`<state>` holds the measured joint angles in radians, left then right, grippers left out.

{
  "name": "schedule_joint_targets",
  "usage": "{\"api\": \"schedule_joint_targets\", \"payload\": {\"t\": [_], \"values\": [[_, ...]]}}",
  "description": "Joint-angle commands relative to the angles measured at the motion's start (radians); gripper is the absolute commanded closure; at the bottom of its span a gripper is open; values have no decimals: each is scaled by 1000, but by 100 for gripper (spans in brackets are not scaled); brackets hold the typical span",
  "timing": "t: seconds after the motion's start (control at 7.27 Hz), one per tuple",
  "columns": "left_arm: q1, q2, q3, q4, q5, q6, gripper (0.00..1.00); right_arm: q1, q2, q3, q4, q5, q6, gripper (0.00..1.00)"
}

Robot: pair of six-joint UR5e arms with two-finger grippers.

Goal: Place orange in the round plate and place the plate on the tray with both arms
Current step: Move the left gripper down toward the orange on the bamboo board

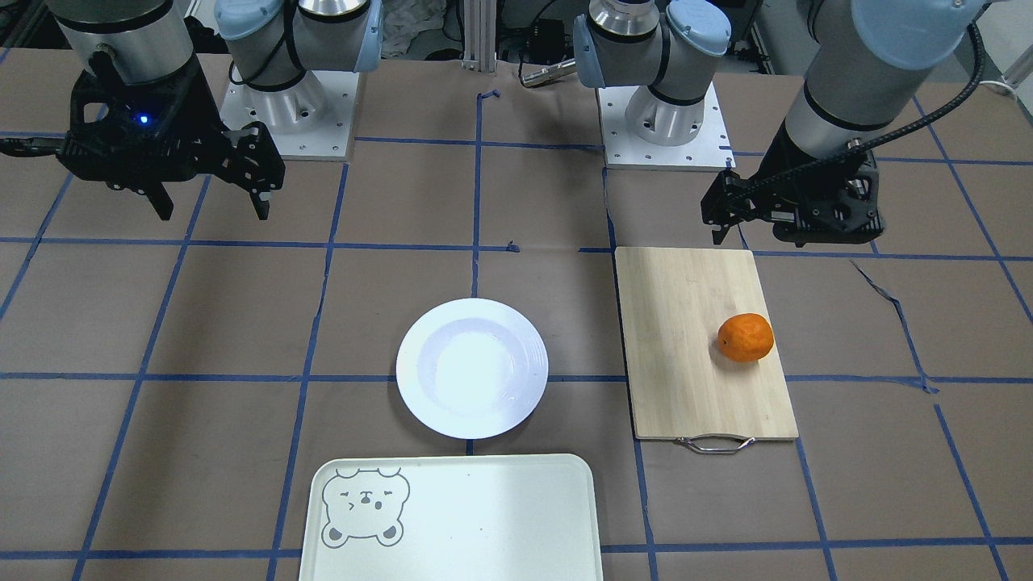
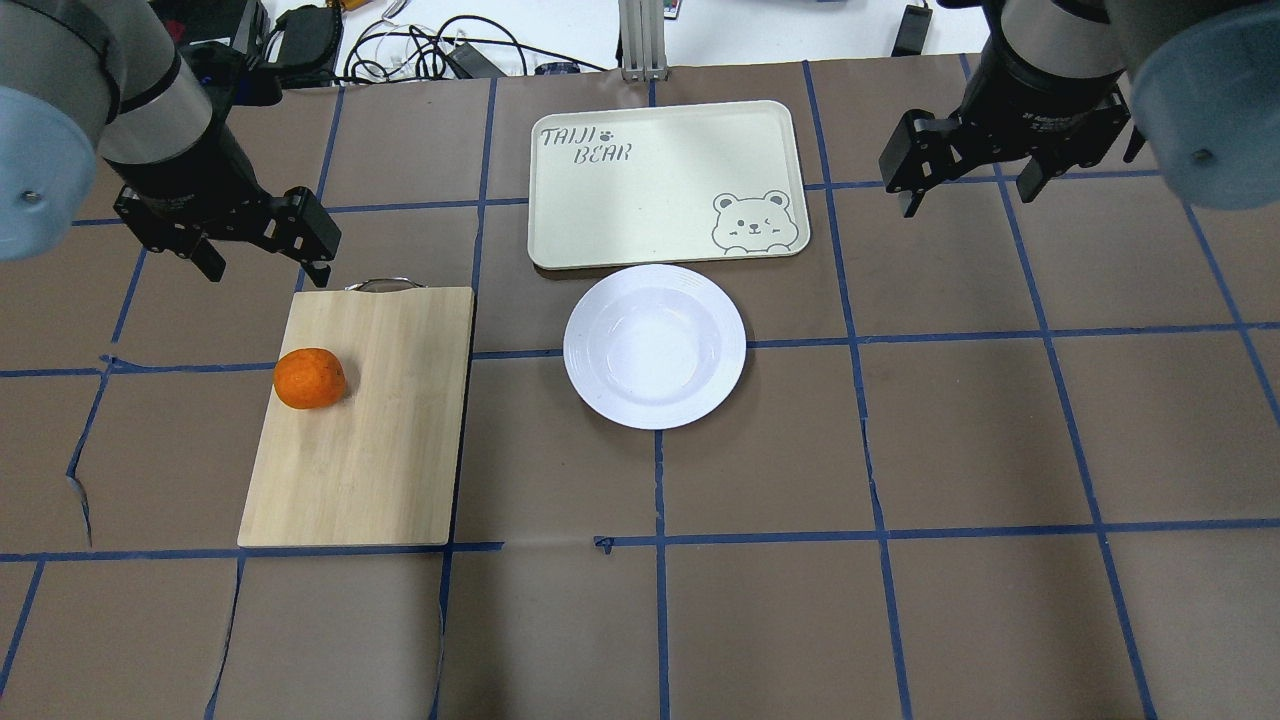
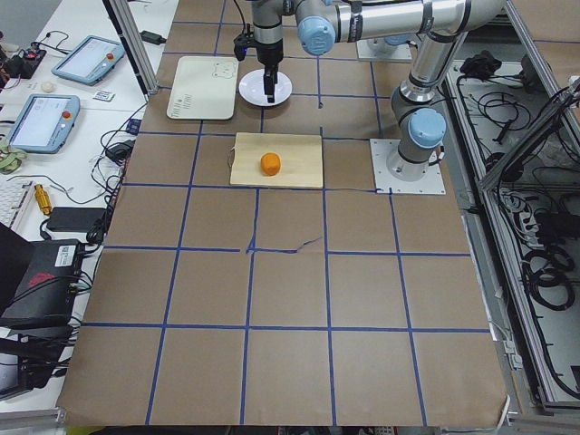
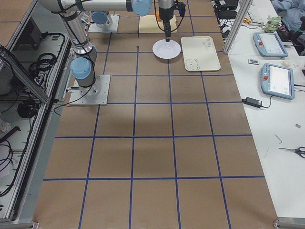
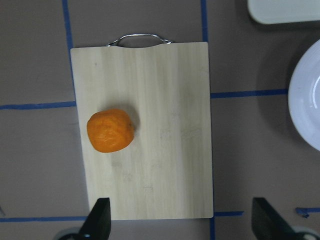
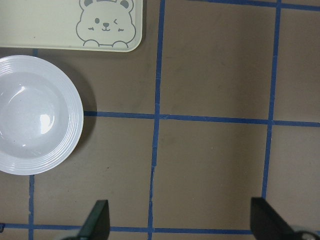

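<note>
The orange point(image 1: 746, 337) point(image 2: 310, 378) point(image 5: 110, 131) lies on a wooden cutting board point(image 2: 390, 430) point(image 5: 165, 125) on my left side. The white round plate point(image 1: 472, 368) point(image 2: 655, 346) point(image 6: 35, 115) sits empty mid-table, just short of the pale tray point(image 1: 484, 516) point(image 2: 660, 170) point(image 6: 40, 20) with its bear face. My left gripper point(image 2: 267, 270) point(image 1: 795, 230) point(image 5: 182, 222) hovers open above the board, holding nothing. My right gripper point(image 2: 970, 195) point(image 1: 214, 211) point(image 6: 182, 222) hangs open and empty over bare table, to the right of the plate and tray.
The board's metal handle point(image 2: 380, 284) points away from the robot's base. Brown paper with blue tape lines covers the table point(image 2: 900, 500). Cables and devices lie beyond the far edge point(image 2: 420, 50). The two arm bases point(image 1: 290, 105) point(image 1: 666, 113) stand at the robot's side.
</note>
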<state>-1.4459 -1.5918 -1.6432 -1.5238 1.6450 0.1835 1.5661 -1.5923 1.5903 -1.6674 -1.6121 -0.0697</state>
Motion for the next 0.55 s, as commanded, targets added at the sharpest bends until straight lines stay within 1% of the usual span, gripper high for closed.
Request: {"api": "schedule_joint_targets", "payload": {"t": [0.0,0.14,0.28,0.41], "values": [[57,-31,-12,8,-30,58,0,2,0,2,8,-2,-1,0],[127,-42,-44,25,-30,88,0,0,0,3,9,-3,-4,0],[174,-60,-85,95,-27,89,0,0,0,7,5,-3,-1,0],[183,-74,-134,156,-30,88,0,0,0,8,5,-3,-1,0]]}}
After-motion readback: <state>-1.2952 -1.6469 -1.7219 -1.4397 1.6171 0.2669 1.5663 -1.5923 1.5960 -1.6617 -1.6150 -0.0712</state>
